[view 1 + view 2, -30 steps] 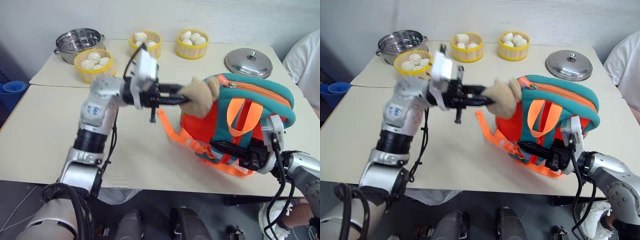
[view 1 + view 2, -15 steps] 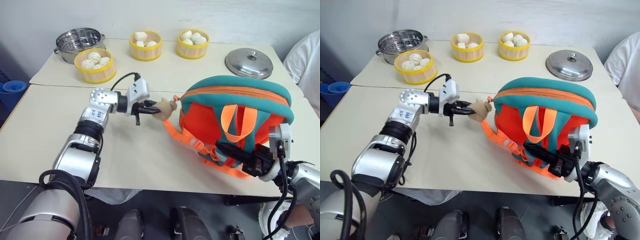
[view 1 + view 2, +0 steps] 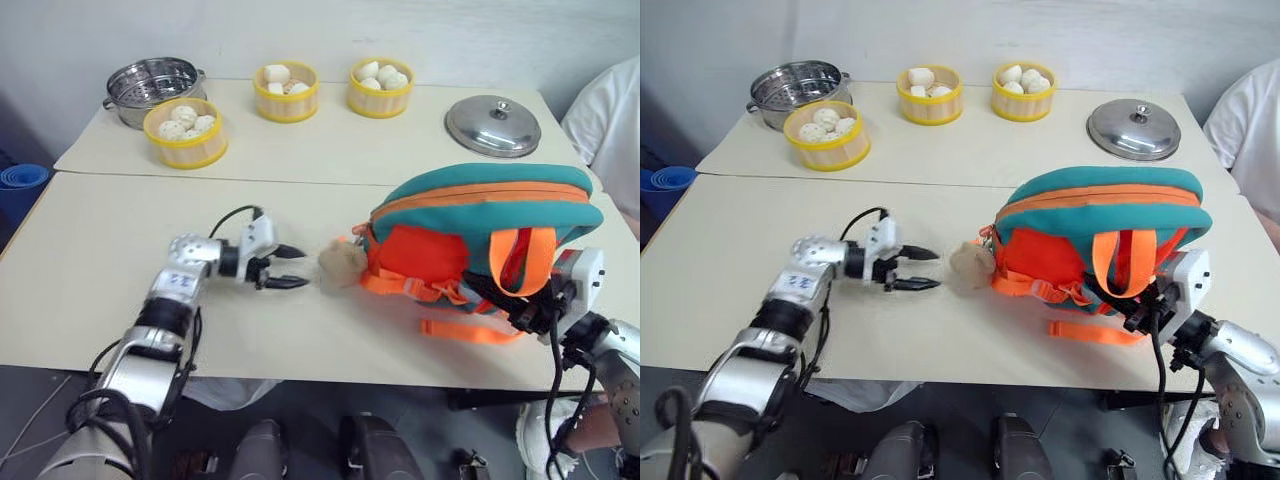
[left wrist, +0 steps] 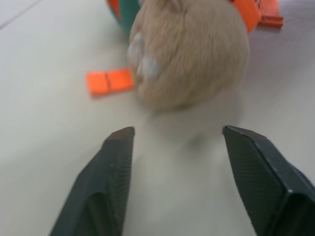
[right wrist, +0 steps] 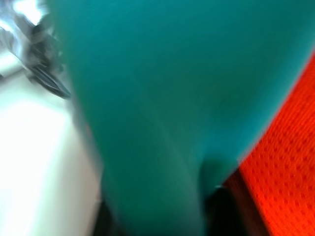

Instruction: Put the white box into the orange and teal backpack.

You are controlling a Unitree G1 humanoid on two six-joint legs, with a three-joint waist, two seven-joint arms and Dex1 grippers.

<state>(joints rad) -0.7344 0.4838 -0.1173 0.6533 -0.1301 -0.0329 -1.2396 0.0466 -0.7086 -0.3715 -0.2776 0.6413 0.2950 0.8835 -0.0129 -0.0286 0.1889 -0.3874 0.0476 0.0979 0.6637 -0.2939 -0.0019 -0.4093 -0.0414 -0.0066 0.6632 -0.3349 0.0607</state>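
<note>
Backpack (image 3: 470,230) lies on its side near the desk's (image 3: 100,250) front right edge, long axis along that edge, plush toy (image 3: 341,265) end toward the left hand (image 3: 292,267). Left hand open, empty, just short of the toy. Right hand (image 3: 520,308) against the backpack's straps; grip cannot tell.

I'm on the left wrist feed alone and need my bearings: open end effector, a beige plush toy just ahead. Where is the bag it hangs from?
Observer: The orange and teal backpack rests on the table, just beyond the plush toy from your left end effector.
Operator: Is it open?
Observer: Its orange zipper looks closed along the top.
Operator: Where's my other arm?
Observer: The right end effector is at the backpack's far end, under the orange loop strap.
</note>
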